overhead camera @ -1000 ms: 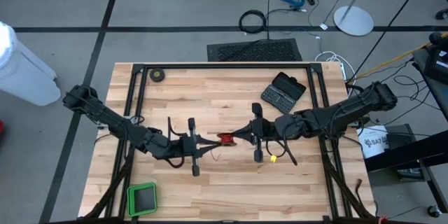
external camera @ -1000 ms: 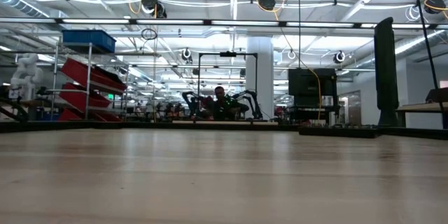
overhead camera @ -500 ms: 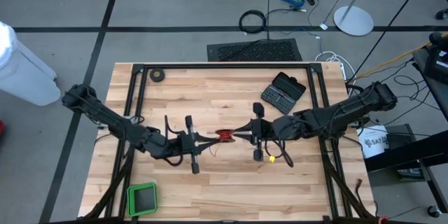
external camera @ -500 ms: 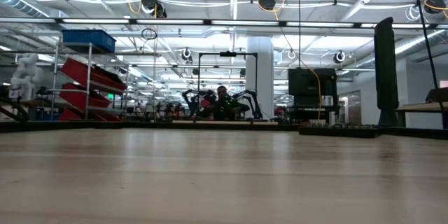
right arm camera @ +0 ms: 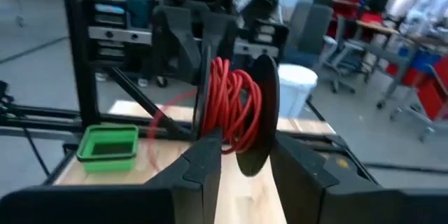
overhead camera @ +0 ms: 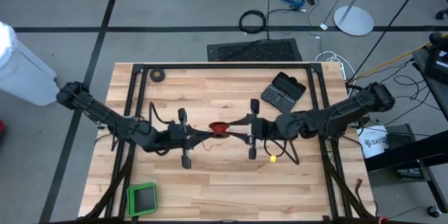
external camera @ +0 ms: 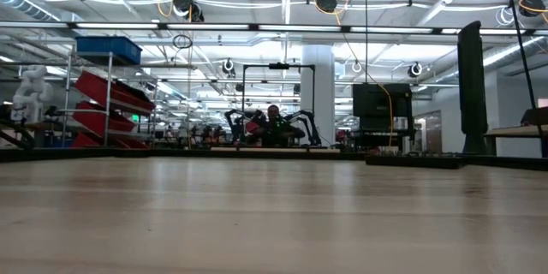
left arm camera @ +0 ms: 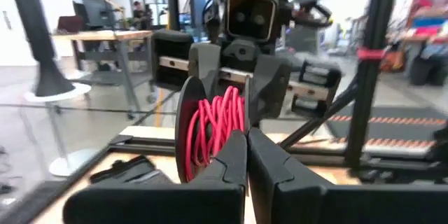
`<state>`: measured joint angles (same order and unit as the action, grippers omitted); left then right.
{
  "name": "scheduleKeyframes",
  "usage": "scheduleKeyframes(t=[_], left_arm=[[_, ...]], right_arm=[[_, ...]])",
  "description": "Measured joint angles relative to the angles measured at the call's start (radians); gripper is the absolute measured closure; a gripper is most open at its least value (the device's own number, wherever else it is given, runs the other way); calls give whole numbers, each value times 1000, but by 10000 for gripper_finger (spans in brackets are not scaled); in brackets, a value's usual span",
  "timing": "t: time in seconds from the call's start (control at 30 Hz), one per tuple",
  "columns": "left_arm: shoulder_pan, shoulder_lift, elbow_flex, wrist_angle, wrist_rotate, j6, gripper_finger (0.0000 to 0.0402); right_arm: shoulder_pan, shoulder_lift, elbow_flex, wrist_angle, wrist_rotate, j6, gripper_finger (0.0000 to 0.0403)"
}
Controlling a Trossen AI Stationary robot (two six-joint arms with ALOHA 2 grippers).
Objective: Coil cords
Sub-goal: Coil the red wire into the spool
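Note:
The cord is a thin red wire (left arm camera: pixel 213 136) wound on a small black reel (overhead camera: pixel 219 128), held up over the table's middle between both grippers. A loose end of the wire (right arm camera: pixel 164 122) trails down from the reel. My left gripper (left arm camera: pixel 246 157) comes from the table's left and is shut on the reel. My right gripper (right arm camera: pixel 245 161) comes from the right and is open, one finger on either side of the reel's lower part. My left gripper pinches one flange of the reel at its rim (left arm camera: pixel 245 129) between its two fingers, level from the table's left. The reel stands on edge, lifted clear of the table, with the wound wire and the other flange (left arm camera: pixel 187 133) beside the fingers. I cannot tell whether my right gripper's fingers (right arm camera: pixel 206 155) touch the reel.
A black case (overhead camera: pixel 283 89) lies at the far right. A black tape roll (overhead camera: pixel 158 75) sits at the far left and a green tray (overhead camera: pixel 142 198) at the near left. A small yellow piece (overhead camera: pixel 272 159) lies under the right arm. A black frame (overhead camera: pixel 224 65) rims the table.
Both grippers and the reel between them have shifted a little toward the table's left and far edges. The reel stays lifted clear of the table.

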<state>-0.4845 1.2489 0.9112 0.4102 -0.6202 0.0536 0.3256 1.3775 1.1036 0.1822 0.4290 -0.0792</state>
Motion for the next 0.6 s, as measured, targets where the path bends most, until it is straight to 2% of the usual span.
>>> scheduleKeyframes(t=[0.17,0.33,0.43,0.53,0.6], left_arm=[[5,-8,0,12,51,-39,400],[5,-8,0,15,59,-47,401],[5,-8,0,24,70,-47,401],[5,-8,0,23,73,-47,400],[-2,-8,0,22,72,-47,397]], right_arm=[[-21,9,0,58,-115,-17,293],[-24,11,0,61,-145,-3,301],[-24,11,0,74,-143,-2,332],[-25,11,-1,91,-140,-4,382],[-25,11,-1,93,-139,-3,395]])
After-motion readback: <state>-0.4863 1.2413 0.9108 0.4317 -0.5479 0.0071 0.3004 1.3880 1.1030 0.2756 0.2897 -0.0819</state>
